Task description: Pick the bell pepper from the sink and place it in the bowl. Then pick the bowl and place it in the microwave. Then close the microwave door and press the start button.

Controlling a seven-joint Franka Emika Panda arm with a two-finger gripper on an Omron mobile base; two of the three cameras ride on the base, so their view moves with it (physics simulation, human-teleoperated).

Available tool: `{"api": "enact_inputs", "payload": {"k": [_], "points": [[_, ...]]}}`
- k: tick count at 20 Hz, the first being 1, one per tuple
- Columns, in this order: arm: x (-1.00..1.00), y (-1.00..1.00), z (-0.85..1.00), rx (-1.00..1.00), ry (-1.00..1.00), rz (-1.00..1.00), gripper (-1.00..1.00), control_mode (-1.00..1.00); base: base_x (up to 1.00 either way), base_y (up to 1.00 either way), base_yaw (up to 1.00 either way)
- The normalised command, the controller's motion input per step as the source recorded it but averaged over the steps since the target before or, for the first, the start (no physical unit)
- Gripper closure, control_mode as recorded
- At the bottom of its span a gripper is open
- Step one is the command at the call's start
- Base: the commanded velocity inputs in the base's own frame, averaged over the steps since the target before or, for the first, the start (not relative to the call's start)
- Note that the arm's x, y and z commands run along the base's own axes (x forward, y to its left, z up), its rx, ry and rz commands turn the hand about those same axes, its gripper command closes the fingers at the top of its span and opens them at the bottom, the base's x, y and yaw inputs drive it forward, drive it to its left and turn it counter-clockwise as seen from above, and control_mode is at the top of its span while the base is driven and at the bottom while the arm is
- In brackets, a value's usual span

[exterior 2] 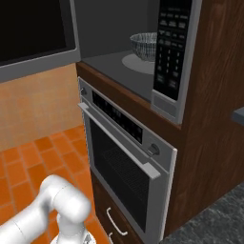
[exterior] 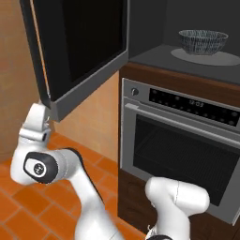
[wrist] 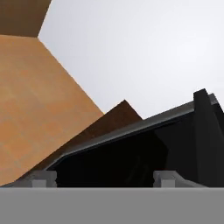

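A wide round bowl [exterior: 203,41], blue-grey streaked outside, sits on the pale round turntable plate [exterior: 206,56] on the grey cavity floor [exterior: 154,57] of the built-in dark microwave, toward the cavity's back wall.

door [exterior: 89,42] is glossy black glass in a matt grey frame. bowl [exterior: 203,41] looks streaked, glazed. oven [exterior: 183,136] front is brushed metal; cabinet [exterior 2: 214,119] dark wood; floor [exterior 2: 28,167] orange tile.
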Motion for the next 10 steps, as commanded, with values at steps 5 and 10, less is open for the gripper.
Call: {"api": "enact_inputs", "payload": {"k": [5,10], "points": [[-0.16,-1.0,0.55,0.21,-0.2,0.05,-1.0,-1.0,0.0,0.0,0.0],[-0.16,-0.92,0.73,0.43,-0.04,0.03,-1.0,-1.0,0.0,0.0,0.0]]}}
